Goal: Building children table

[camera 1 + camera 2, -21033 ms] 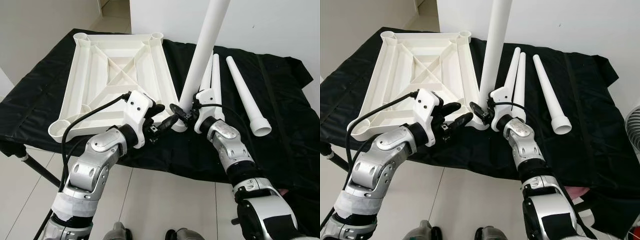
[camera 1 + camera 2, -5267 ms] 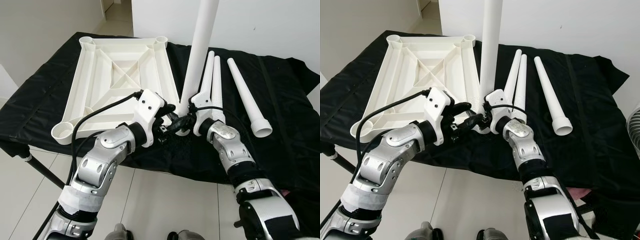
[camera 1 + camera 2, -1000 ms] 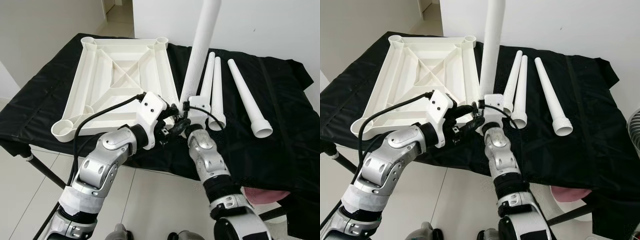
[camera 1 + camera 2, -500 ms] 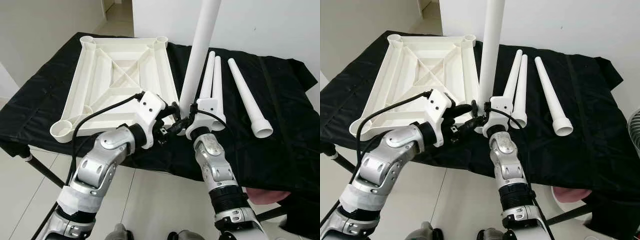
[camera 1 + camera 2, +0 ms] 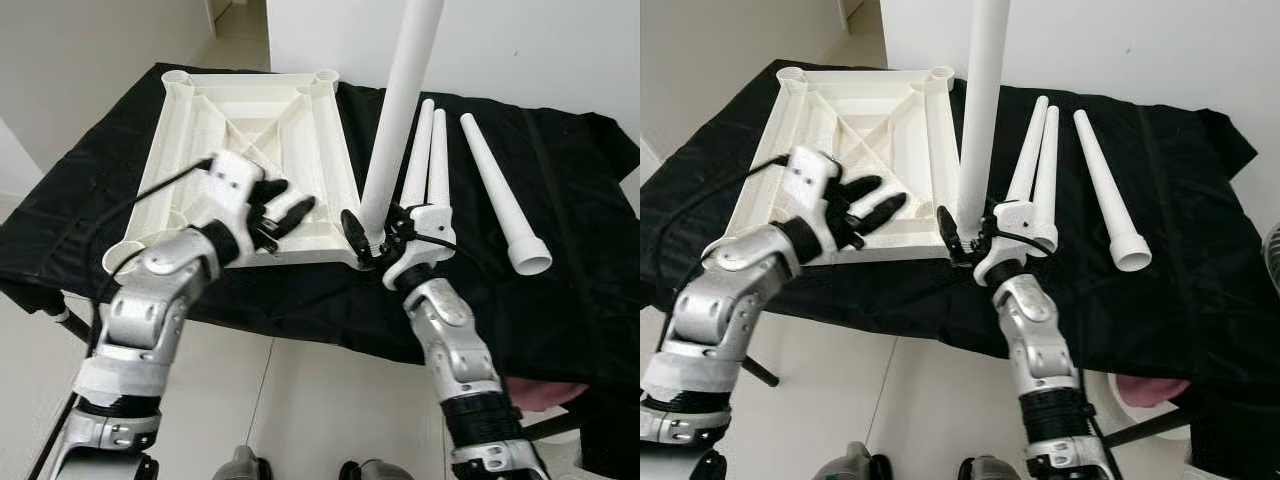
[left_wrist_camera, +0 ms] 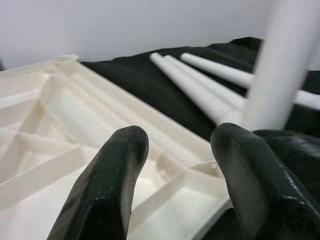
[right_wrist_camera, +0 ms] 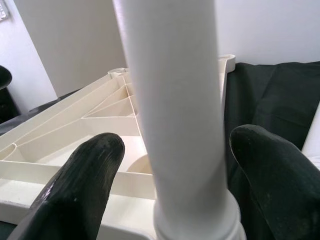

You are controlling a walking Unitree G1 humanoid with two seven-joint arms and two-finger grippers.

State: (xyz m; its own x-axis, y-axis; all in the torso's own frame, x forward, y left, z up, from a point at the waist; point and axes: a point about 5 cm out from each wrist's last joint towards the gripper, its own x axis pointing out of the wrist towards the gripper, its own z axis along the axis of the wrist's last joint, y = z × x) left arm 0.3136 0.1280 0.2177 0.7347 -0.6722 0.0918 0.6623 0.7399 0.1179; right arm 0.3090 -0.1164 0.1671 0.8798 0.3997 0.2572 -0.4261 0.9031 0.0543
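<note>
One black-draped table [image 5: 560, 330] is carrying an upturned white tabletop [image 5: 250, 150], and an upright leg [image 5: 398, 110] is being stood in its near right corner socket — three spare legs [image 5: 500, 190] are lying just beside it on the cloth. The leg's base is being straddled by the right gripper [image 5: 368, 240], its fingers [image 7: 80, 185] spread and not pressed to it, while the left gripper [image 5: 282, 205] is being held released over the tabletop's near edge — nothing between its fingers [image 6: 105, 185].

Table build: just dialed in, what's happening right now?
The white tabletop lies upside down on the black cloth. One table leg stands upright in the near corner socket nearest the right arm; the right claw sits at its base, its fingers either side of the leg with gaps showing. The left claw hovers open over the tabletop's near edge. Three loose legs lie on the cloth beside it.
</note>
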